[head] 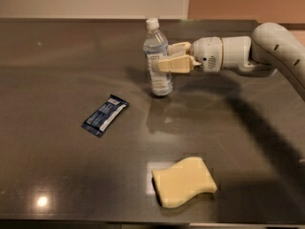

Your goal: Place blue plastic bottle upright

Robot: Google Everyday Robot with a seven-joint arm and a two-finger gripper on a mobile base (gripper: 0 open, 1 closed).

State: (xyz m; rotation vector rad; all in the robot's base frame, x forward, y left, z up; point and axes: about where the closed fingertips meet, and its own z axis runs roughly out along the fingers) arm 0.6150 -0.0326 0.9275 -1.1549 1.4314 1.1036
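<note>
The blue plastic bottle (158, 78) is clear with a white cap and a pale blue label. It stands upright at the back middle of the dark table (57, 61), its base at the tabletop. My gripper (165, 56) reaches in from the right at label height. Its tan fingers (174, 65) sit on either side of the bottle's body, shut on it. The white arm (238, 54) extends to the right edge of the view.
A flat dark-blue snack wrapper (105, 115) lies left of the bottle, nearer the front. A yellow sponge (184, 181) lies near the front edge. The table's back edge meets a wall just behind the bottle.
</note>
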